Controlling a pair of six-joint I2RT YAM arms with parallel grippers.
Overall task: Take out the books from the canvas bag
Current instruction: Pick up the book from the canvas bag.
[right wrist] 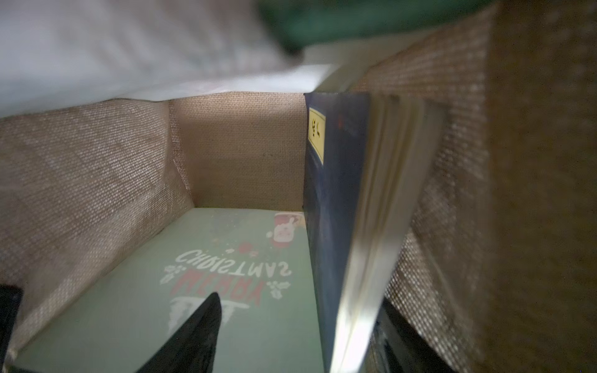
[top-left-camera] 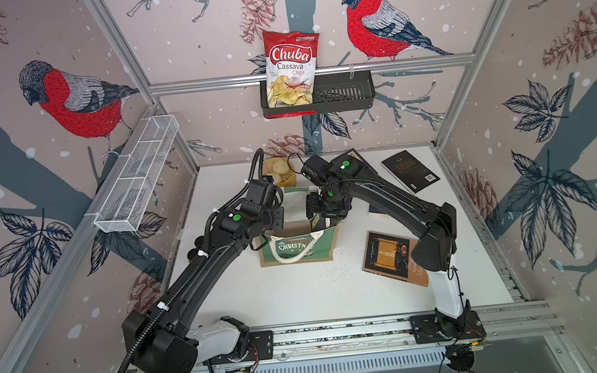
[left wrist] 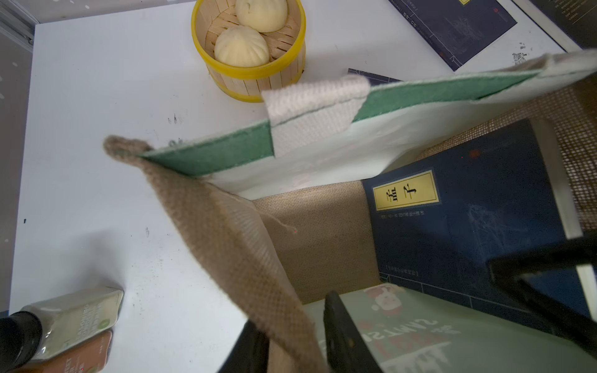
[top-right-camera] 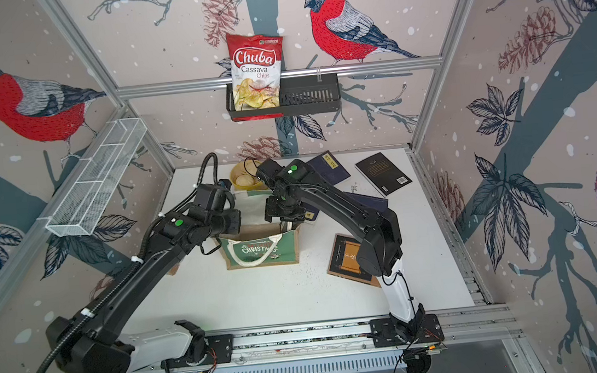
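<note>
Most of the job looks done: a black book (top-left-camera: 410,170), a brown book (top-left-camera: 388,257) and at least two navy books (top-right-camera: 328,168) lie flat on the table (top-left-camera: 299,298), right of the bag (top-left-camera: 300,248), which stands mid-table. One upright book (right wrist: 336,193), navy, leans on the bag's right wall and is the only one visible inside. The left gripper (left wrist: 294,310) is nearly closed, pinching the bag's left wall, while the right gripper (right wrist: 300,298) is down inside with jaws wide, straddling that book but not yet clamping it, so lifting it out is what remains.
</note>
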